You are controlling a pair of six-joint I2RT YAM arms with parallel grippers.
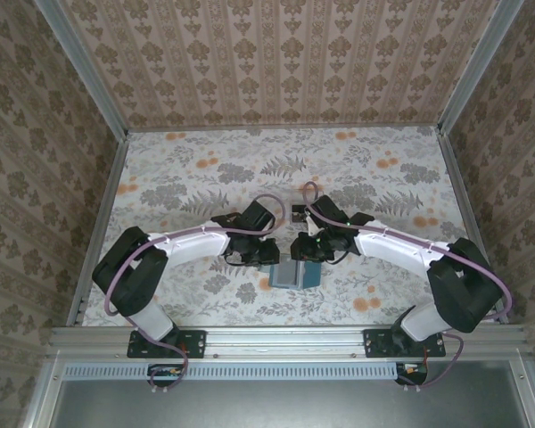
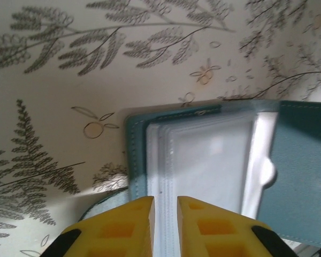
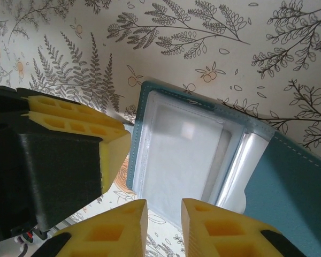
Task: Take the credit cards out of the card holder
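The card holder (image 1: 296, 276) lies open on the floral table, a teal bifold (image 3: 294, 187) with a stack of clear sleeves (image 3: 176, 155) on its left half. A pale credit card (image 2: 208, 160) shows through the top sleeve. My left gripper (image 2: 165, 214) points down at the sleeves' left edge. Its yellow jaws stand a narrow gap apart, with the sleeve edges running between them, and I see no grip. My right gripper (image 3: 164, 225) hovers over the holder's far part, slightly open, with sleeve and table showing in its gap. The left gripper's yellow finger (image 3: 75, 128) sits close beside the holder.
Both grippers (image 1: 266, 260) (image 1: 310, 250) meet over the holder near the table's front middle. Patterned walls enclose the table (image 1: 205, 169) on three sides. A metal rail (image 1: 285, 337) runs along the near edge by the arm bases.
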